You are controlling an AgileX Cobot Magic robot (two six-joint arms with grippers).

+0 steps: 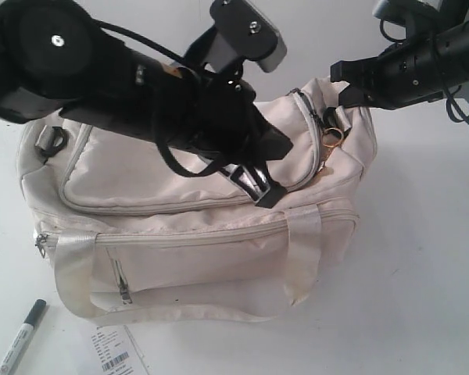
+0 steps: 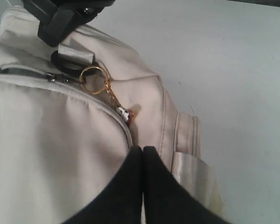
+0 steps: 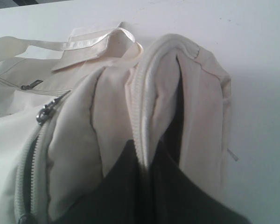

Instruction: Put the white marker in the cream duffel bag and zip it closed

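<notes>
Your right gripper (image 3: 147, 163) is pinching the cream duffel bag (image 1: 195, 211) by its end fold; left gripper (image 2: 142, 154) is hanging fingers-together near the zipper ring (image 2: 92, 79) (holding nothing). The white marker (image 1: 19, 337) is lying on the table (image 1: 422, 297), so you're risking zipping without it, or fabric slipping.

white table (image 1: 422, 297), cream duffel bag (image 1: 195, 242), marker (image 1: 19, 340), label (image 1: 117, 351)

Bench (image 1: 422, 297): lying white and matte, carrying a few dark specks.
Light: falling soft and even, casting faint grey shadows.
</notes>
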